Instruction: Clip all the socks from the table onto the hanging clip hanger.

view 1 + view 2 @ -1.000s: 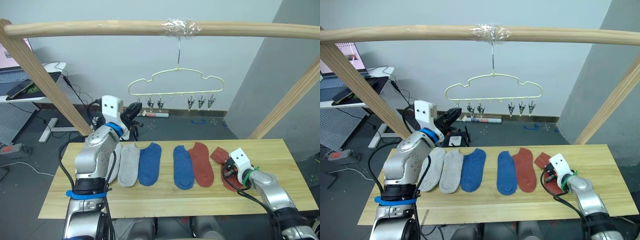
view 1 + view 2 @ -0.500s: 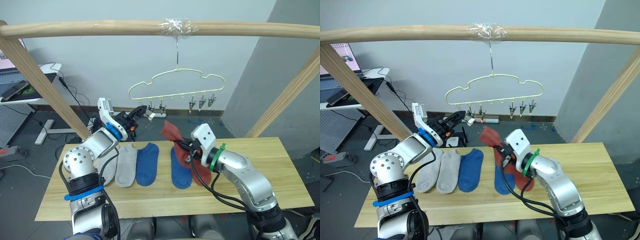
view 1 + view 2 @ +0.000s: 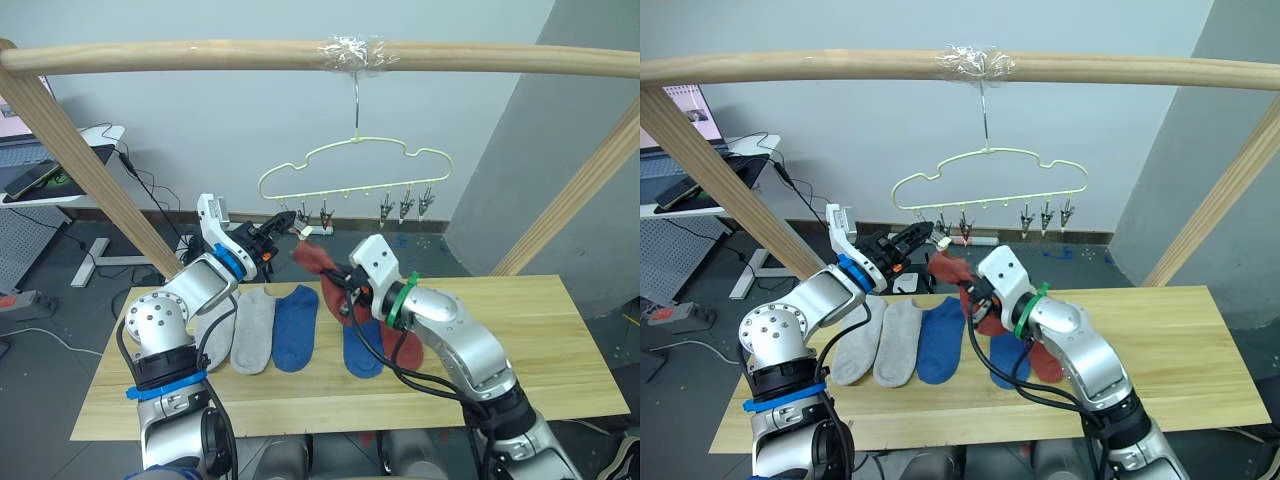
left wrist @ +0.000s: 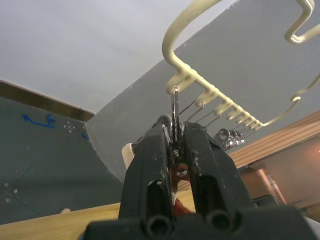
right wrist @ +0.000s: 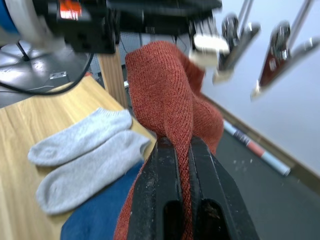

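The pale yellow-green clip hanger (image 3: 352, 163) hangs by its hook from the top pole. My left gripper (image 3: 288, 222) is shut on its leftmost clip (image 4: 173, 107), which sits squeezed between the black fingers (image 4: 150, 165). Just below that clip hangs a rust red sock (image 3: 314, 259), with my right gripper (image 3: 346, 284) shut on it. In the right wrist view the sock's (image 5: 167, 100) upper end rises close to the clips (image 5: 235, 32). On the table (image 3: 560, 330) lie two grey socks (image 3: 253, 326), two blue socks (image 3: 295, 325) and another red sock (image 3: 407, 347), partly behind my right arm.
A round wooden pole frame (image 3: 200, 55) spans the top, with slanted legs (image 3: 80, 150) at both sides of the table. A desk with a laptop (image 3: 40, 170) and floor cables stand behind on the left.
My right gripper lifted the red sock off the table's right end and carried it left and up to the hanger's left clips. My left gripper closed onto the leftmost clip.
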`<state>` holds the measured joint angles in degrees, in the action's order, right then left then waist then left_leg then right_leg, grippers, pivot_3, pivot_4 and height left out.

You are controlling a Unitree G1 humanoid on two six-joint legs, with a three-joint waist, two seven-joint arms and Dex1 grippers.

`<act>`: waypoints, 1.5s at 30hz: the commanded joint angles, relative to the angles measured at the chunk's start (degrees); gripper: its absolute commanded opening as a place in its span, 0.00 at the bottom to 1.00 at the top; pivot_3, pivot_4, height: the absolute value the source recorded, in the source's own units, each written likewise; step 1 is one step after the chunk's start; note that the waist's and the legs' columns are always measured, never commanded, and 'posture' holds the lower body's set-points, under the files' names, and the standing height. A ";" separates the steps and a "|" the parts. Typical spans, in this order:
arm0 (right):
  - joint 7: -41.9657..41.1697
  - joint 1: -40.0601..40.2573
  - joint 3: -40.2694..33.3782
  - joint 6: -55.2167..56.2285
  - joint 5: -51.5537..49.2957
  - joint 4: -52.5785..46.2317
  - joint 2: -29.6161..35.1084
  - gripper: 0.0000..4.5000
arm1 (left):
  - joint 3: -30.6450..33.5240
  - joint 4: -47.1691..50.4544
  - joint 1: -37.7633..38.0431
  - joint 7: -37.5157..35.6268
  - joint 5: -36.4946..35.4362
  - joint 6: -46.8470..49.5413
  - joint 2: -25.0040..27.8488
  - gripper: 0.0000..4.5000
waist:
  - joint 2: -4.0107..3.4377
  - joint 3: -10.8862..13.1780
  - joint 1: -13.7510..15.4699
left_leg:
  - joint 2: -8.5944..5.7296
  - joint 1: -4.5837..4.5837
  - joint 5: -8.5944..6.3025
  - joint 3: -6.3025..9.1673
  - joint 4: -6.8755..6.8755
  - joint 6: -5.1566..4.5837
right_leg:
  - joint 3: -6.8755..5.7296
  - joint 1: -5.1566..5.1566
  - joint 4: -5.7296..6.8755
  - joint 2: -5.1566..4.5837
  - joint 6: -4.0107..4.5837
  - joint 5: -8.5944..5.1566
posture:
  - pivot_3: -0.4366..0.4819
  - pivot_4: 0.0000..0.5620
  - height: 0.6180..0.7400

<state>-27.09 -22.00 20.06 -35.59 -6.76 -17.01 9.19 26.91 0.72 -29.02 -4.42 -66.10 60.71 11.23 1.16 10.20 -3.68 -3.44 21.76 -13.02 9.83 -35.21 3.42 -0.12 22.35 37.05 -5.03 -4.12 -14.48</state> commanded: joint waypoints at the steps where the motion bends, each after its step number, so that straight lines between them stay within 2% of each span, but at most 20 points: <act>1: 0.43 -0.98 0.18 1.80 0.68 -0.70 -0.24 0.01 | -0.16 2.33 -0.08 -0.55 -1.80 -0.59 0.87 0.03 | 0.00 0.00 0.21 | 0.00 0.00 0.00 0.00 0.00 0.00 | 0.00 0.00 -0.01 0.00 0.01 0.00 | 0.38 0.27 1.00; 10: -1.15 2.10 -0.11 1.73 1.57 -5.56 5.14 0.01 | 0.96 0.31 -0.58 0.07 -2.61 -2.08 1.61 0.03 | 0.00 0.00 0.42 | -0.01 0.02 -0.01 -0.07 0.00 0.01 | 0.06 0.02 -0.03 0.00 -0.02 -0.01 | 0.37 0.27 1.00; 17: -1.00 2.13 0.54 2.71 1.98 -7.03 6.35 0.01 | 1.52 -2.91 -0.87 2.17 -5.38 -0.26 2.72 0.03 | 0.00 0.00 0.32 | 0.03 -0.02 -0.01 -0.12 0.00 0.01 | 0.12 0.03 0.01 0.02 -0.16 -0.09 | 0.37 0.27 1.00; 45: -0.76 -1.27 2.83 6.22 4.27 -3.08 4.07 0.01 | -1.26 -2.39 -0.47 1.03 -5.06 -0.75 3.59 0.03 | 0.00 0.00 0.29 | 0.02 -0.03 -0.02 -0.50 0.02 0.01 | 0.55 0.22 0.00 0.04 -0.22 -0.03 | 0.36 0.28 1.00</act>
<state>-27.56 -22.16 23.42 -30.71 -2.84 -19.20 13.52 26.06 -3.68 -29.68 -3.09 -71.23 60.53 14.21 1.16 10.20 -3.38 -3.42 21.72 -13.04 9.33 -35.19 3.43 0.44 22.58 37.05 -4.99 -4.34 -14.51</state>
